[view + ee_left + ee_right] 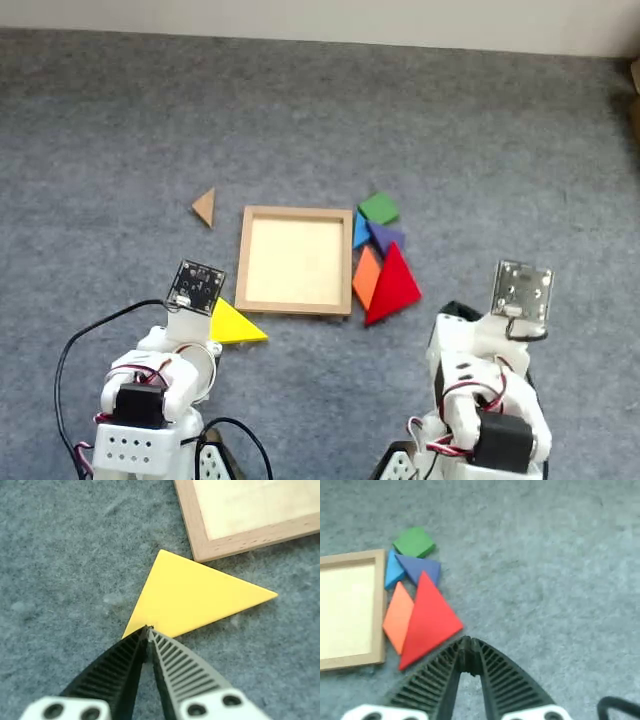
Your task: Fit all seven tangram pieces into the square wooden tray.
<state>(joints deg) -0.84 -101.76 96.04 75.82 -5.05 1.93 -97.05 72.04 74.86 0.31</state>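
Yellow triangle (195,602) lies flat on the carpet, just off the near-left corner of the wooden tray (296,212). Its long edge runs left-right on the arms' side, and a shorter edge faces that corner. Left pincer (148,630) closed, tips at the long edge; right pincer (466,655) closed, near the red triangle (430,617).

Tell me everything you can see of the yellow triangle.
The yellow triangle is a flat, smooth, evenly coloured piece, possibly painted wood. It lies flat on the grey carpet outside the wooden tray, with one edge close to the tray's corner and a thin gap showing. The left gripper, jaws shut, points at its near edge; contact cannot be judged.
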